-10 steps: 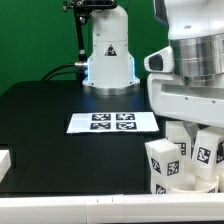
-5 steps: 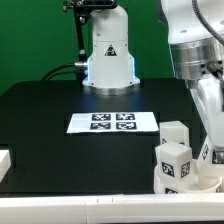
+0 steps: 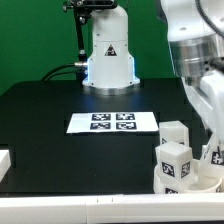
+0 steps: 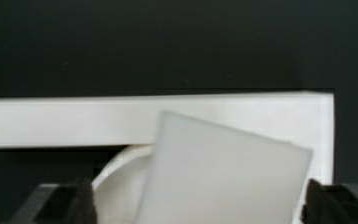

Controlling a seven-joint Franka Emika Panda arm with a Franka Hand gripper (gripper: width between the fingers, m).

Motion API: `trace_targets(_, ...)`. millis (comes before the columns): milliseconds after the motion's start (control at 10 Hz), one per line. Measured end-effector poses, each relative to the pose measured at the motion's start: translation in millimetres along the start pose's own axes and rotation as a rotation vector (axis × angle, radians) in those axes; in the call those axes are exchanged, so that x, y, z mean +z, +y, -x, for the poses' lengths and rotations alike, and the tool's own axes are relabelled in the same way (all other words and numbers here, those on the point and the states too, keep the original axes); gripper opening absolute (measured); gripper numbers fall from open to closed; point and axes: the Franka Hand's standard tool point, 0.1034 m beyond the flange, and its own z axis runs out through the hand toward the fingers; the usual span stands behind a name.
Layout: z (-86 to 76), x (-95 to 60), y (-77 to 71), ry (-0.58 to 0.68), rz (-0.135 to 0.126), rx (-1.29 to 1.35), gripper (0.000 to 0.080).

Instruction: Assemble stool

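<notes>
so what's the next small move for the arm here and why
Probably lift the pincer straight up and clear. In the wrist view its fingers stand wide on either side of a white leg, and the stool already carries upright legs, so this one looks released.

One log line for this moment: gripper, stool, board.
gripper: open, over a leg | stool: at exterior view's lower right, legs up | marker board: flat at table centre

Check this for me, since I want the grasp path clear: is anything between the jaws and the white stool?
Nothing visible is in the way. In the wrist view, one white blocky leg of the small white plastic stool already sits directly between the jaws of the gripper, with no other object between them.
</notes>
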Motion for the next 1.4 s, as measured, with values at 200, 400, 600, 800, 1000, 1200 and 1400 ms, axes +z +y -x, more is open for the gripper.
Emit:
trace_targets(200,13.8,-12.4,3.3,0.018,0.042,-0.255,0.0641)
trace_targets(400,7.0,-8.6,2.9,0.024,0.04,-0.389,0.0648)
trace_targets(600,7.7,-11.7,0.5,0.052,0.05,-0.698,0.0649)
trace_targets(800,11.1,-13.9,-5.4,0.075,0.043,-1.067,0.0649)
trace_targets(1000,21.2,-11.5,-1.2,0.096,0.07,-1.23,0.0649)
trace_targets(1200,16.7,-10.9,-1.1,0.095,0.082,-1.375,0.0649)
trace_targets(1400,11.9,-10.9,-4.3,0.124,0.117,-1.716,0.0649)
